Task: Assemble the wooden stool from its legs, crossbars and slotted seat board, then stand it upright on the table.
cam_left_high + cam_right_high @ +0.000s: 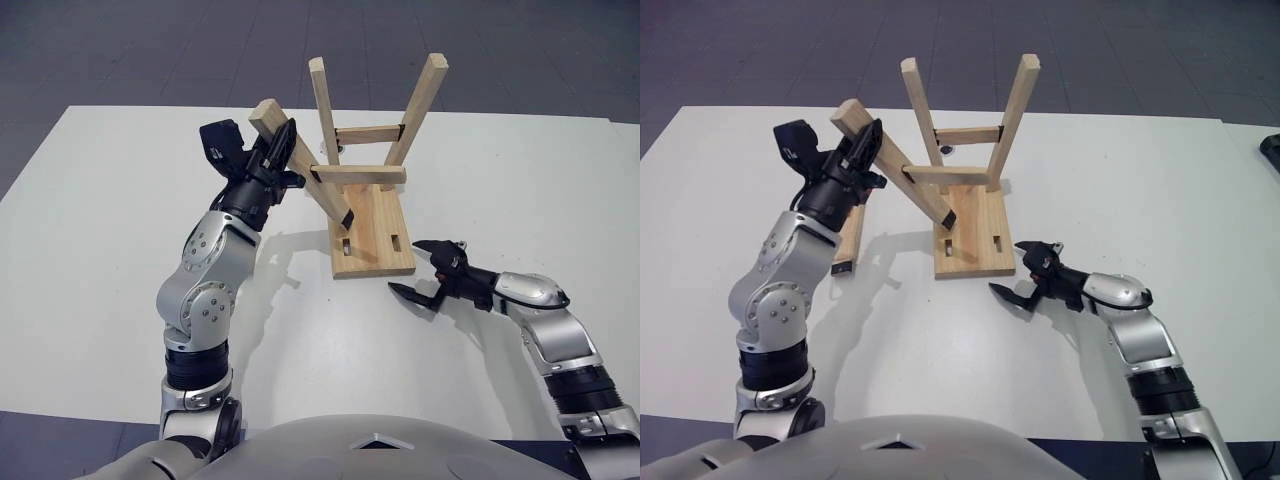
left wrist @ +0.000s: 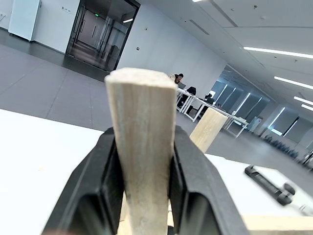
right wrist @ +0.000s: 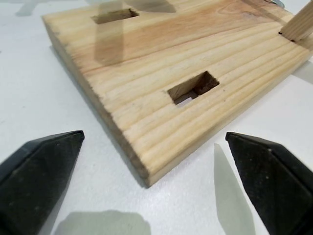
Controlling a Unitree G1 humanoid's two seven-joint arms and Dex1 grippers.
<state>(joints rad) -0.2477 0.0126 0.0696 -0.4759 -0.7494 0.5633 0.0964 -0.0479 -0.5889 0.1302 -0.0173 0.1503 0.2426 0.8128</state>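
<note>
Two legs (image 1: 420, 100) stand in the seat board (image 1: 378, 250), flat on the table (image 1: 120, 200); left claw (image 1: 272, 150) clamps a third leg (image 1: 312, 178) aimed at a slot (image 1: 346, 246), right claw (image 1: 403, 265) gapes beside the board, probably for bracing.

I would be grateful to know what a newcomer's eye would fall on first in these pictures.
The half-built stool on the white table: its seat board lies flat, two legs rising from its far end. The left claw is shut on a third leg, tilted toward the board, and the right claw gapes open by the board's near right corner.
</note>
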